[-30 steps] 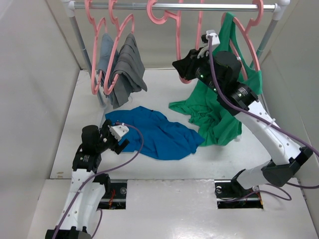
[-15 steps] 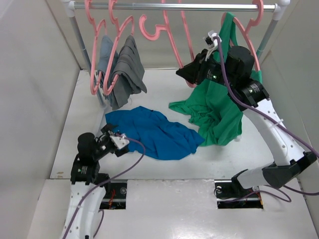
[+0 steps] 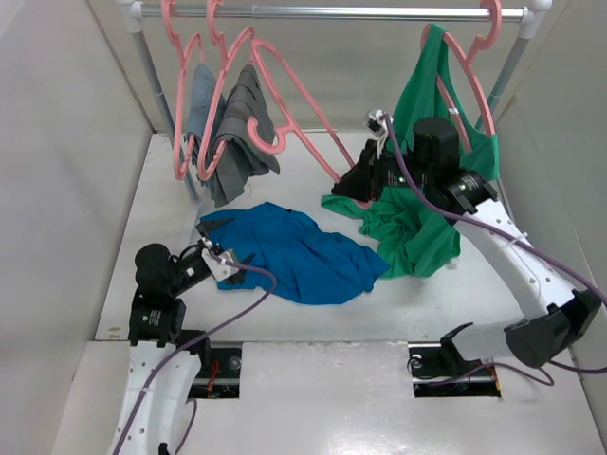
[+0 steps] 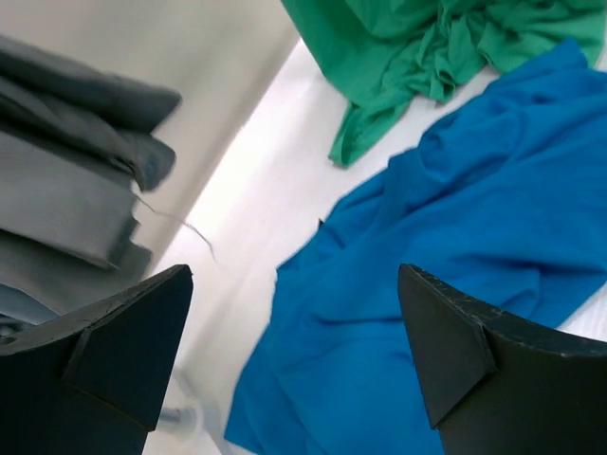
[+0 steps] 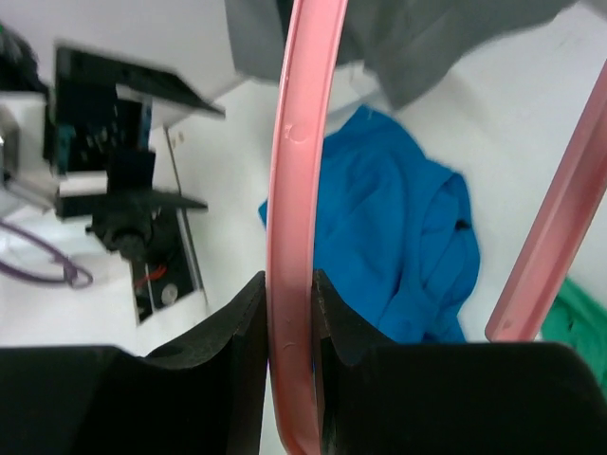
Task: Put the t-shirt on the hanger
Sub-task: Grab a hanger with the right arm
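Top external view, listed left to right.

- **Left tool** (image 3: 225, 245): raised above the near-left of the white surface (image 3: 156, 213), fingers standing wide apart and gripping nothing. The left wrist view is showing both fingertips (image 4: 142, 322) clear of cloth, with the t-shirt (image 4: 455, 190) lying beyond them.
- **Grey garments** (image 3: 242, 133): hanging from pink hangers (image 3: 178, 152) at the left end of the rail (image 3: 379, 13).
- **The t-shirt**: royal blue, lying crumpled on the surface in the middle. Its left edge is lying just ahead of the left tool, and its right edge is reaching the green top (image 3: 417, 223).
- **The hanger** (image 5: 289, 190): pink, off the rail, being held tilted in the air over the surface. Its hook is pointing left toward the grey garments, and it is staying apart from the t-shirt.
- **Right tool** (image 3: 349, 183): fingers clamping one slim bar of the hanger, as the right wrist view is showing close up.
- **The green top**: hanging from a separate pink hanger (image 3: 471, 81) at the right end of the rail, its lower part pooling on the surface.
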Robot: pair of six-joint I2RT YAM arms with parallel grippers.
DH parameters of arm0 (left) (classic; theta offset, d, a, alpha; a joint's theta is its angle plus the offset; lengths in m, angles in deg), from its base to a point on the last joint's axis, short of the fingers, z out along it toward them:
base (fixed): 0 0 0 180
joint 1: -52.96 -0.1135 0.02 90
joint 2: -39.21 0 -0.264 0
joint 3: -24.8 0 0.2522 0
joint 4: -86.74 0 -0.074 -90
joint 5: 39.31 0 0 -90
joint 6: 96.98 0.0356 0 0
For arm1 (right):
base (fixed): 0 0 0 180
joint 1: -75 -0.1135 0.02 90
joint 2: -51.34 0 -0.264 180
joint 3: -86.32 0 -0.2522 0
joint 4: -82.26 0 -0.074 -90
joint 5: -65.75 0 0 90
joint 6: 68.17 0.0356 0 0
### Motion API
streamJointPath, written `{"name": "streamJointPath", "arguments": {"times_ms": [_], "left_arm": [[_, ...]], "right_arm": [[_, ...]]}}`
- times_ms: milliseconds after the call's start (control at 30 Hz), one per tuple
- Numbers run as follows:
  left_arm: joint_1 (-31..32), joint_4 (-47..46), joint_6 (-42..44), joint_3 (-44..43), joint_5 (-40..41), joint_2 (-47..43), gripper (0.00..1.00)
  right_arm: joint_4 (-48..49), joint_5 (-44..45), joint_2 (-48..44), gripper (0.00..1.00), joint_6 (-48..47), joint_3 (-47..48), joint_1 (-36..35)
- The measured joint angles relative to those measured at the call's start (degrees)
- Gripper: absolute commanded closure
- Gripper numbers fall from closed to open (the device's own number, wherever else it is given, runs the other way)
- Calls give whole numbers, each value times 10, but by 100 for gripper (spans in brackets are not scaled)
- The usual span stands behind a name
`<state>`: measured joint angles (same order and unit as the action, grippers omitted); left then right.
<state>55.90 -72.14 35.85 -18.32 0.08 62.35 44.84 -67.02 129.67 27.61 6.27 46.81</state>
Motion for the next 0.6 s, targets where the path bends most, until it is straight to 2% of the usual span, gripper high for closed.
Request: {"name": "streamJointPath", "arguments": {"times_ms": [367,600], "left_arm": [[0,-119,-13,-13,-45,15,7],[3,-177,-13,-56,-89,91,7]], "right_arm": [[-60,-74,-138,100,-49,-208,0],[-129,-87,-175,100,-92,-267,-5]]}}
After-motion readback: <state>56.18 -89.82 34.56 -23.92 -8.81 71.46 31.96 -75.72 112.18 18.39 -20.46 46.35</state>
